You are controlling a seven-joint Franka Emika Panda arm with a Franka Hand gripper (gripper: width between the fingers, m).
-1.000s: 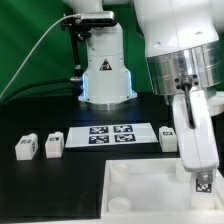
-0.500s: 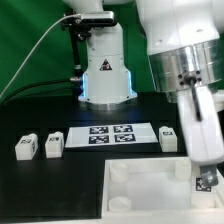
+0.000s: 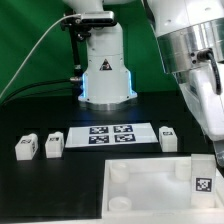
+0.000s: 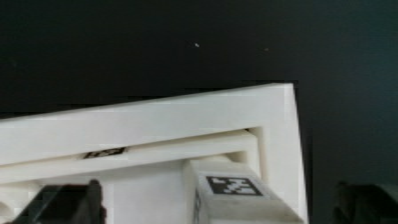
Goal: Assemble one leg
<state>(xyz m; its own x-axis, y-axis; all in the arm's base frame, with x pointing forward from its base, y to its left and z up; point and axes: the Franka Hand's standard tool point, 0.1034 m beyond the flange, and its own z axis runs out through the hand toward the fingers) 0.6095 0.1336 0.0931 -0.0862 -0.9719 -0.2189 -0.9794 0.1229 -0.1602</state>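
One leg [image 3: 203,174], a small white block with a black-and-white tag, stands upright at the near corner of the large white plate [image 3: 150,190] on the exterior view's right. In the wrist view the same leg [image 4: 231,190] sits between my gripper [image 4: 222,208] fingers. The dark fingers [image 4: 75,202] stand wide apart, with a gap on each side of the leg. The gripper is open and touches nothing. The plate's corner [image 4: 214,115] is in the lower part of the wrist view. In the exterior view my hand [image 3: 208,100] is above the leg at the right edge.
Two more legs [image 3: 25,147] [image 3: 54,144] lie on the black table at the exterior view's left, and a third [image 3: 168,137] right of the marker board [image 3: 112,134]. The robot base [image 3: 105,70] stands behind.
My hand has moved up and toward the exterior view's right. The leg it carried now stands free at the plate's corner.
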